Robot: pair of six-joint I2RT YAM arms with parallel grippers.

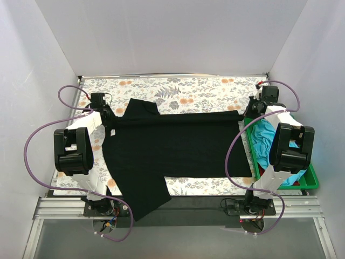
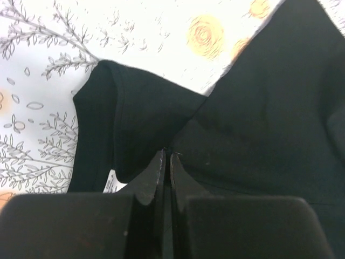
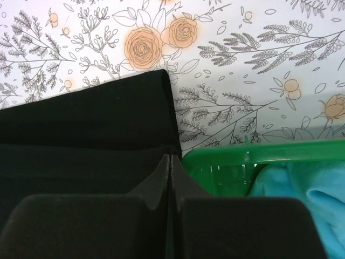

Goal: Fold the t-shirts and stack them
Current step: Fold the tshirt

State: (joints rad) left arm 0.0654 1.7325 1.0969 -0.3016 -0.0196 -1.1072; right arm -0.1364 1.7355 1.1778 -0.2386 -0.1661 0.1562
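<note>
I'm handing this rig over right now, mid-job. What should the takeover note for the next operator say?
Left gripper: shut on the black t-shirt near its collar.
Right gripper: shut on the shirt's far hem corner, beside the green tray.
Things: the black t-shirt lies sideways on the table, its far edge stretched between the grippers and one sleeve trailing past the near edge. The turquoise t-shirt sits crumpled in the tray.
Done: black t-shirt spread out; no finished fold or stack shows.
Left: fold the black t-shirt, fold the tray's contents, stack them.
</note>
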